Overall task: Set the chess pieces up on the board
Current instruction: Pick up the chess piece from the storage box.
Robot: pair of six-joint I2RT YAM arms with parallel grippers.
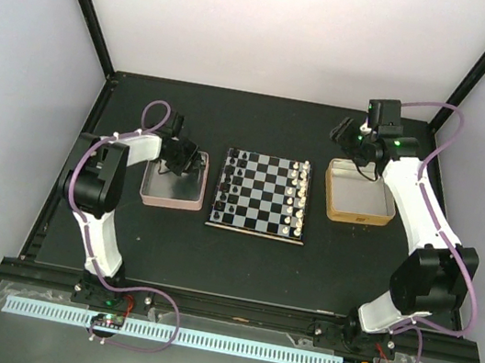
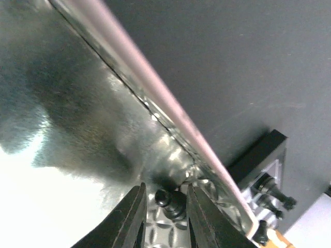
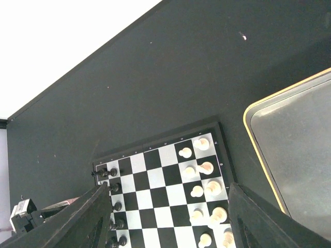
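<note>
The board (image 1: 262,194) lies mid-table, with black chess pieces (image 1: 231,184) along its left side and white ones (image 1: 296,195) along its right. My left gripper (image 1: 173,170) reaches down into the pink-rimmed tin (image 1: 169,204). In the left wrist view its jaws (image 2: 165,206) stand narrowly apart on either side of a black piece (image 2: 173,201) lying on the tin's floor; a gap shows on the left side. My right gripper (image 1: 348,136) hovers open and empty over the far left corner of the gold-rimmed tin (image 1: 356,217). Its fingers (image 3: 88,222) frame the board (image 3: 165,191).
The pink rim (image 2: 170,111) runs diagonally close beside the left jaws, and the board's edge (image 2: 264,175) with black pieces (image 2: 271,188) lies just beyond it. The gold rim (image 3: 258,150) sits right of the board. Dark table and white walls surround everything.
</note>
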